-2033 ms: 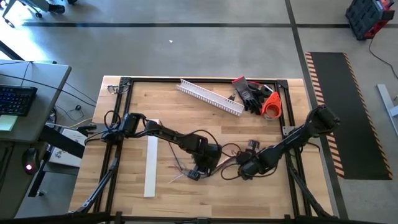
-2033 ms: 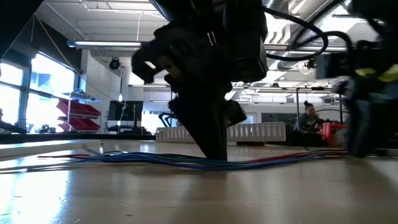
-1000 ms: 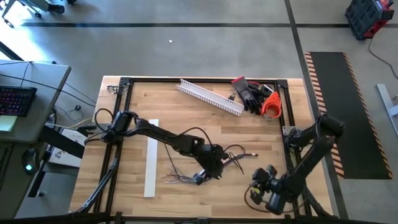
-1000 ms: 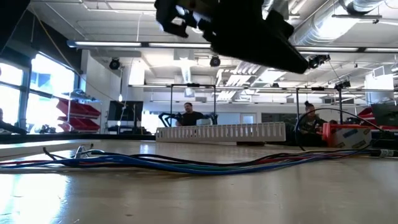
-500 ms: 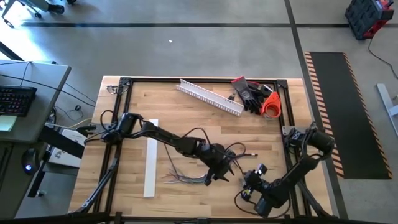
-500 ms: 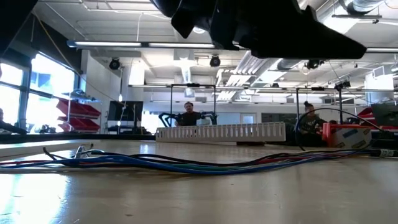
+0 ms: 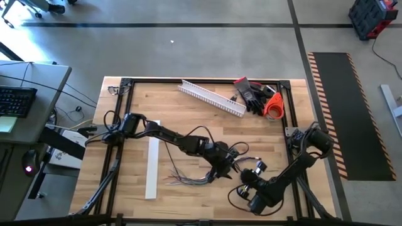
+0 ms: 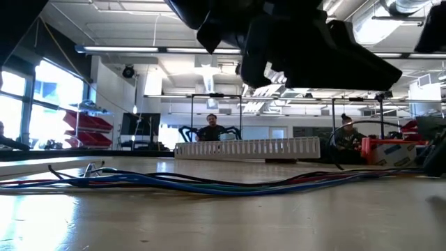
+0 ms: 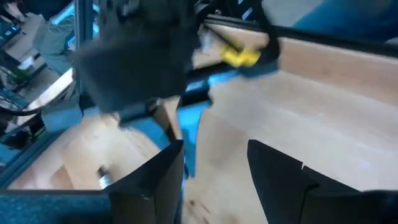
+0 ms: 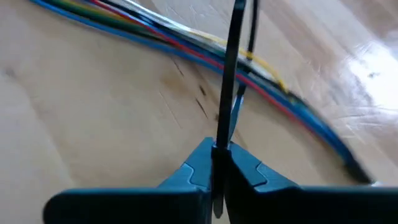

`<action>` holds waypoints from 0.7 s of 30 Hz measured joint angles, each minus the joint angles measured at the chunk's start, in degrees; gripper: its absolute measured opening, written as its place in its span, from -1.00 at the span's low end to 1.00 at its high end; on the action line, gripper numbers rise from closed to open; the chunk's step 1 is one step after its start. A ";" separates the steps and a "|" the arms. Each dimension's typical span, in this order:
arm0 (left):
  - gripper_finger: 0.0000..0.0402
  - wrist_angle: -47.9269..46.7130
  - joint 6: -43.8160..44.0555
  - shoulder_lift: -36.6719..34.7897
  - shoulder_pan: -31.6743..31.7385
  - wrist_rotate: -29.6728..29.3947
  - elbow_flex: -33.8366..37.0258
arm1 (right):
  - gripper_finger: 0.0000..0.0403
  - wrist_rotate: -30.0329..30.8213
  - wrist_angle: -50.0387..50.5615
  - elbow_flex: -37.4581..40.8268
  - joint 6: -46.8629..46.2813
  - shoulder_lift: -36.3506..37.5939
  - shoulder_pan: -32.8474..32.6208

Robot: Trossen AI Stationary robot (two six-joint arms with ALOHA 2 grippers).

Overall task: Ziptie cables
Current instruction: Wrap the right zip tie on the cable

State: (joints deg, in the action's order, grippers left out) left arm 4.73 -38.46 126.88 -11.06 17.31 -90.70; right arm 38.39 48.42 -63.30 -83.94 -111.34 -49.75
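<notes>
The cables [image 7: 188, 180] lie in a loose bunch on the wooden table; the low view shows them flat on the tabletop [image 8: 209, 185]. My left gripper [image 7: 225, 171] hovers open over the bunch's right part, nothing between its fingers [image 9: 214, 174]. My right gripper [image 7: 244, 177] is just to the right of it, shut on a thin black zip tie [image 10: 227, 93]. The tie sticks out ahead of the fingers and passes over the cables [image 10: 186, 43]. My right gripper pinches the black zip tie's near end [image 10: 219, 152] between its two fingertips. The fingers slant down toward the table, and the tie runs straight on along them. It crosses over the cables; whether it touches them I cannot tell.
A flat white strip [image 7: 152, 168] lies left of the cables. A white slotted channel [image 7: 212, 99], dark gloves [image 7: 253, 95] and an orange tape roll [image 7: 274, 107] sit along the far edge. A black frame [image 7: 125, 85] rims the table. People sit in the room beyond [image 8: 211, 129].
My right gripper has shifted a little toward the table's near side, still by the cables and close to my left gripper. My left gripper has shifted slightly toward the right along the bunch. The cables have stayed where they were.
</notes>
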 joint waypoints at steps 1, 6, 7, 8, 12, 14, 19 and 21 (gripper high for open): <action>-0.20 0.17 -0.55 0.04 0.14 0.02 0.00 | -0.96 -0.42 1.75 -1.29 0.02 0.01 0.17; -0.20 2.78 -0.75 1.36 0.81 0.03 0.02 | -0.99 -1.21 9.95 -7.52 1.07 0.05 1.23; -0.20 2.98 -0.80 1.62 0.95 0.03 0.02 | -0.99 -1.43 10.43 -8.39 1.80 0.07 1.47; -0.20 2.90 -0.81 1.78 1.01 0.09 0.02 | -1.00 -1.67 10.66 -9.15 2.80 0.08 1.75; -0.24 2.98 -0.76 2.63 1.36 0.07 0.00 | -1.00 -1.83 10.89 -11.37 5.55 0.10 3.02; -0.33 2.86 -0.78 3.18 1.41 -0.08 0.00 | -1.00 -1.85 10.89 -11.85 6.31 0.10 3.45; -0.76 3.07 0.19 3.66 1.80 -0.32 0.00 | -1.00 -1.95 10.85 -12.05 6.40 0.10 4.02; -0.93 3.04 0.58 3.66 2.16 0.44 0.00 | -0.97 -2.10 10.81 -12.05 6.43 0.10 4.02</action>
State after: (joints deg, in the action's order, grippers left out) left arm 7.76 -37.88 130.54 -8.90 17.76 -90.70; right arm 36.29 59.24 -75.35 -77.52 -111.24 -45.74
